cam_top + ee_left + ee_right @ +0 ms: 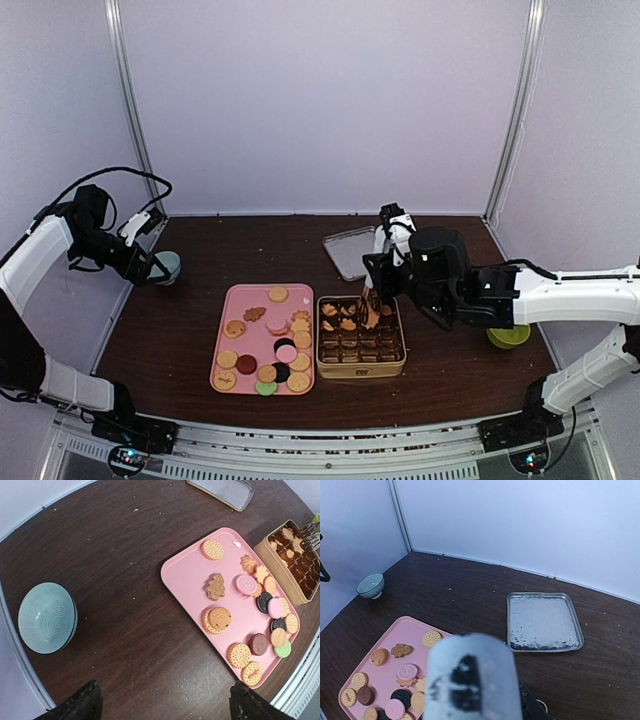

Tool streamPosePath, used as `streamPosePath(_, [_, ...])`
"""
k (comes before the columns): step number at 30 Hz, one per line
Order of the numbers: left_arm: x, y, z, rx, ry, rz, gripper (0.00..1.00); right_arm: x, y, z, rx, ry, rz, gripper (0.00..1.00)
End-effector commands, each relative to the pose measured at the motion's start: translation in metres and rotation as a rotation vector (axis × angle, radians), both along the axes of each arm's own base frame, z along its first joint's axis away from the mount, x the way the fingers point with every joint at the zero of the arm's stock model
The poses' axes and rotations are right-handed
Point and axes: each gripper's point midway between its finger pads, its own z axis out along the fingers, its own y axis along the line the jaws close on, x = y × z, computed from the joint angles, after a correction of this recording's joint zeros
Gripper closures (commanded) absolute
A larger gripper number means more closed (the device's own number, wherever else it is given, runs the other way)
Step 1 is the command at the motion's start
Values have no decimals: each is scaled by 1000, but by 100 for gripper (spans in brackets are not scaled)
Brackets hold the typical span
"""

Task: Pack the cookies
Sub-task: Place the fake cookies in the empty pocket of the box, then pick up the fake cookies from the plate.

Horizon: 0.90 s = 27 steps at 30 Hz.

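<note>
The cookies (268, 348) lie on a pink tray (238, 300), round tan ones with some pink, black, dark red and green; they also show in the left wrist view (250, 625). A few tan cookies (340, 316) sit in the back cups of the gold tin (360, 371). My right gripper (378, 285) hangs over the tin's back part and is shut on a white-handled tool (470, 680) whose metal tines (312, 532) reach the tin. The tool blocks most of the right wrist view. My left gripper (165, 707) is open and empty, high at the far left.
A silver tin lid (350, 250) lies behind the tin. A small pale-blue bowl (167, 266) stands at the left edge beside the left gripper. A green object (510, 337) sits under the right arm. Walls close the table's back and sides.
</note>
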Motion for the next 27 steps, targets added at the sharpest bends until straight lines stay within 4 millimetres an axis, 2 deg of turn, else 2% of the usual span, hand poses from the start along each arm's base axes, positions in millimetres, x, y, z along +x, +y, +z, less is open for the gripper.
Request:
streamPosePath(1, [-2,-4,7,-26,-21,-14,10,-1,-7,18,64,-17,-20,64])
streamPosePath(10, [-2,-5,8,-30,-30,-22,11,-1,-7,24,79,-19,-16,70])
streamPosePath(14, [-3,-5,8,-27,-32,-25,11,-1,15,40,105,-26,46,71])
streamPosePath(19, [-6,-5,6,-25,-30,-25,11,-7,68,47,84,-45,143,72])
streamPosePath(23, [-8,-4,5,-17,-27,-22,10,-18,124,58,94,-63,258,71])
streamPosePath(27, [-9,-4,4,-19,-15,-21,10,-31,181,57,73,-75,373,69])
